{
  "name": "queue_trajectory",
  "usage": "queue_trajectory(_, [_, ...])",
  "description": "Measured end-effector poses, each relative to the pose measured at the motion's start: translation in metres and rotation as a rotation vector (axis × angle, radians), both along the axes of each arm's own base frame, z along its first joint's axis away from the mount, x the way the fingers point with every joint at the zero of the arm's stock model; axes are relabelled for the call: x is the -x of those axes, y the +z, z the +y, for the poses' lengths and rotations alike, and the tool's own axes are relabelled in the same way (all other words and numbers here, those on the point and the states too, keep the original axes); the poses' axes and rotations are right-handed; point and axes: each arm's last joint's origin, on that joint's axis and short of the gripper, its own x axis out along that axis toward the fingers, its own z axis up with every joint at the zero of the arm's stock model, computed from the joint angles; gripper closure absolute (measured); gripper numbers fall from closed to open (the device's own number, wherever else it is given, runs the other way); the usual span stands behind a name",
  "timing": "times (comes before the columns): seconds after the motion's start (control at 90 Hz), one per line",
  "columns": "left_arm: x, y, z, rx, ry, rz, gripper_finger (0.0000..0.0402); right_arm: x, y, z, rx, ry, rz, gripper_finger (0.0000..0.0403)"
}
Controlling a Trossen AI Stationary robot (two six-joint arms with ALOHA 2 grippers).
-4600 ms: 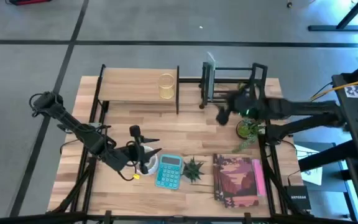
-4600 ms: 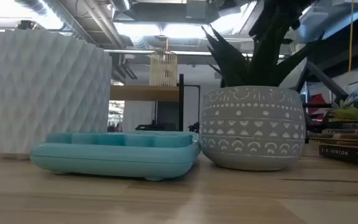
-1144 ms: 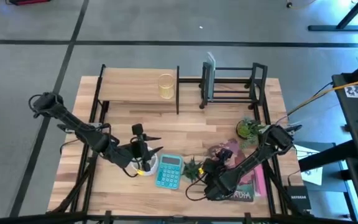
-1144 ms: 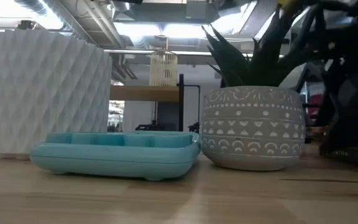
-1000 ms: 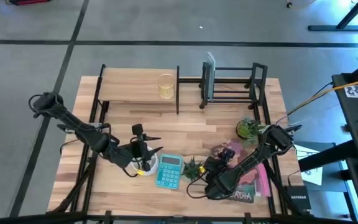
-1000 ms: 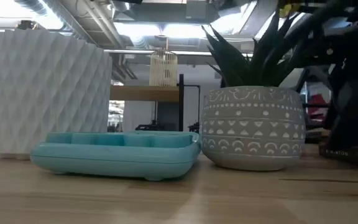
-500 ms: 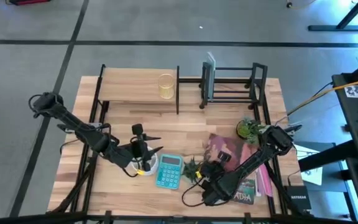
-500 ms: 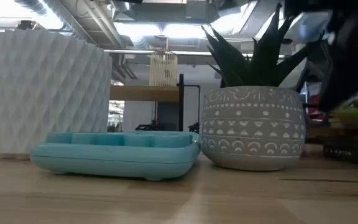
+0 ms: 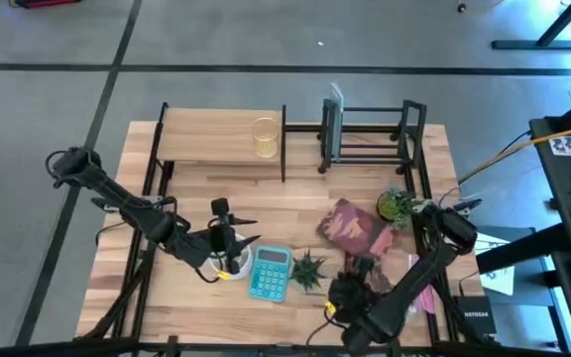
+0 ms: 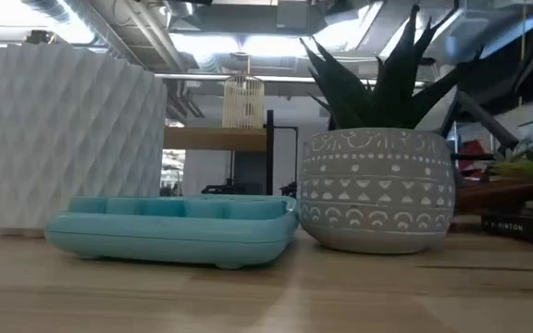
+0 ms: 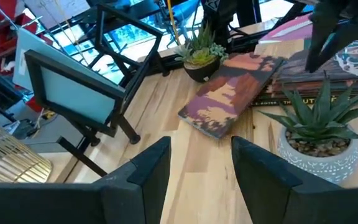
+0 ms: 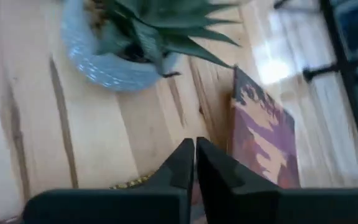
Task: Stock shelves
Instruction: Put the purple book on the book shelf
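The shelves stand at the far edge: a wooden shelf [image 9: 216, 139] bearing a gold wire cup [image 9: 265, 137], and a black rack [image 9: 370, 134] with a framed panel [image 9: 333, 117] upright in it. A book with a sunset cover [image 9: 351, 226] lies tilted, one end on the table [image 11: 199, 119], the other up on a book stack [image 11: 340, 62]. My right gripper [image 12: 194, 144] is shut, its tips over bare wood between that book and the spiky plant's pot [image 12: 107, 56]. Beside a white cup [image 9: 234, 264], my left gripper [image 11: 201, 152] waits open.
A teal calculator [image 9: 269, 273] lies beside the spiky plant [image 9: 310, 268] near the front edge. A small green plant [image 9: 397, 205] stands at the right, close to the book. There is bare tabletop [image 9: 266, 203] in front of the shelves.
My right gripper has drawn back toward the table's near edge. The sunset book has slid off the stack toward the far left and turned, so one end now lies on the table.
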Motion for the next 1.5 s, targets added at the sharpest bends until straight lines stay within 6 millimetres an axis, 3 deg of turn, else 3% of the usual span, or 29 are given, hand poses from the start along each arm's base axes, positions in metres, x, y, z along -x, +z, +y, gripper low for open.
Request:
queue_trajectory(0.122, [0.000, 0.001, 0.000, -0.008, -0.004, -0.003, 0.0247, -0.006, -0.005, -0.011, 0.083, 0.038, 0.017, 0.0332])
queue_trajectory(0.289, [-0.001, 0.002, 0.000, -0.006, -0.005, -0.010, 0.0247, -0.020, -0.017, -0.040, 0.108, -0.031, 0.103, 0.0238])
queue_trajectory(0.411, [-0.001, 0.001, 0.000, -0.006, -0.005, -0.007, 0.0247, -0.027, -0.029, -0.061, 0.111, -0.087, 0.151, 0.0194])
queue_trajectory(0.678, [0.000, 0.001, -0.001, 0.006, -0.022, -0.005, 0.0247, -0.038, -0.046, -0.090, 0.065, -0.180, 0.188, 0.0181])
queue_trajectory(1.033, [0.000, 0.001, -0.001, 0.006, -0.023, -0.005, 0.0247, -0.032, -0.063, -0.112, 0.030, -0.266, 0.290, 0.0170])
queue_trajectory(1.167, [0.000, 0.001, -0.001, 0.006, -0.023, -0.005, 0.0247, -0.026, -0.071, -0.121, 0.012, -0.335, 0.320, 0.0175])
queue_trajectory(1.289, [0.000, 0.001, -0.001, 0.006, -0.023, -0.005, 0.0247, -0.021, -0.077, -0.129, -0.005, -0.387, 0.355, 0.0207])
queue_trajectory(1.4, [0.000, 0.001, -0.001, 0.006, -0.022, -0.005, 0.0247, -0.019, -0.079, -0.134, -0.018, -0.417, 0.380, 0.0268])
queue_trajectory(1.5, [0.000, 0.001, -0.001, 0.006, -0.022, -0.005, 0.0247, -0.019, -0.079, -0.135, -0.020, -0.424, 0.387, 0.0352])
